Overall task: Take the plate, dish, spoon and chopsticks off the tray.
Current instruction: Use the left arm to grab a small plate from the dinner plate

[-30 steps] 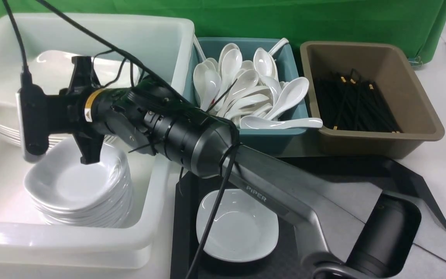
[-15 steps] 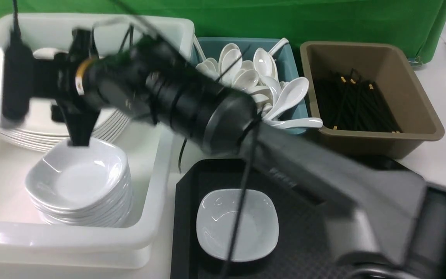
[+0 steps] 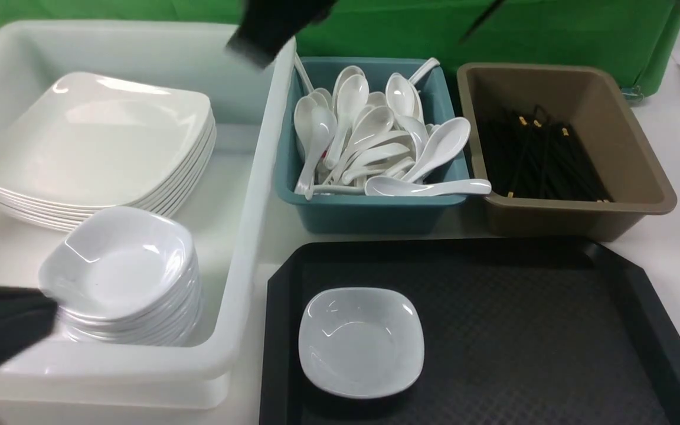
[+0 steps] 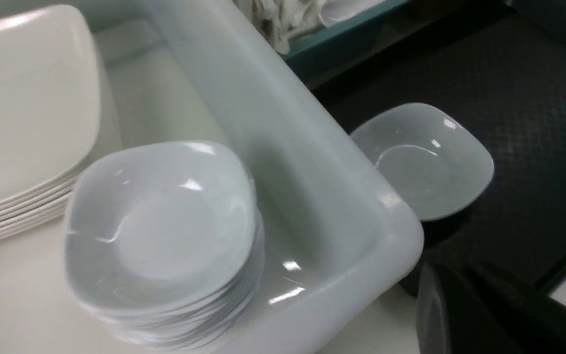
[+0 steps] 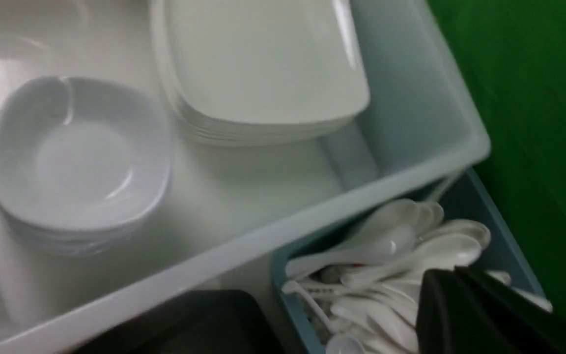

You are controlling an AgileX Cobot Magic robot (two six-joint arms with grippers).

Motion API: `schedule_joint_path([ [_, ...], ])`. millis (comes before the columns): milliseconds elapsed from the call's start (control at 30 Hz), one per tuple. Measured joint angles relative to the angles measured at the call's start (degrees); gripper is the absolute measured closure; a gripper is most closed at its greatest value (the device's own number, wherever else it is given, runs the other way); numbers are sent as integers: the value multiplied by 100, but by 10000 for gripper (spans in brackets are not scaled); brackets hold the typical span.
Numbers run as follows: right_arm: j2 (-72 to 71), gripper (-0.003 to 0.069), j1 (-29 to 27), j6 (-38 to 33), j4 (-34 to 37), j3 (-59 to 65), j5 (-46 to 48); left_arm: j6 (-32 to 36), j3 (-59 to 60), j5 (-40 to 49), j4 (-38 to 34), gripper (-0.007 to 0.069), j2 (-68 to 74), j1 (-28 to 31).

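Right arm (image 3: pixel 269 26) lifted away, dish (image 3: pixel 360 341) on tray (image 3: pixel 493 330)

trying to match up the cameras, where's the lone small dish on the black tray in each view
Front view: the dish sits low and centre, on the tray near its left edge.
Left wrist view: the dish lies on the tray just past the white tub corner.
Right wrist view: not in it.
Shared landmark: the stack of dishes inside the white tub, seen in all three.
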Motion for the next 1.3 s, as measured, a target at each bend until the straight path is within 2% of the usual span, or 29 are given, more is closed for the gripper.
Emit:
schedule_joint_path([
  [100,-830,639,-232,616,-246,1064,0,546,-217,-52,-684,608,1022,-21],
  [133,-831,639,-248,645,-246,1064,0,578,-232,-52,-718,608,1079,-27],
  [200,-1960,639,-392,1025,-332,2625,0,935,-423,-108,-953,608,1927,-225],
  [267,-2375,639,-416,1150,-358,3197,0,1007,-487,-139,-954,608,2252,-356],
  [367,-3777,639,-422,1603,-381,5219,-16,1148,-724,-293,-785,608,3405,-1073],
  [467,-4441,639,-422,1901,-381,6201,-121,1157,-934,-451,-665,604,4052,-1511],
  [500,-4880,639,-422,2090,-381,6857,-316,1119,-1064,-552,-658,596,4436,-1715],
  [600,-5715,639,-422,2385,-376,7716,-564,1094,-1360,-699,-653,549,5137,-1914],
  [733,-6541,639,-422,2553,-322,8481,-624,873,-1778,-1008,-475,411,5970,-1955],
  [1000,-7314,639,-422,2628,-223,8867,-658,-589,-2390,-1292,862,132,7140,-1955],
  [1100,-7391,639,-422,2663,-218,8878,-658,-683,-2417,-1510,891,92,7296,-1955],
  [1300,-7429,639,-422,2675,-207,8878,-653,-694,-2445,-1614,881,77,7340,-1955],
])
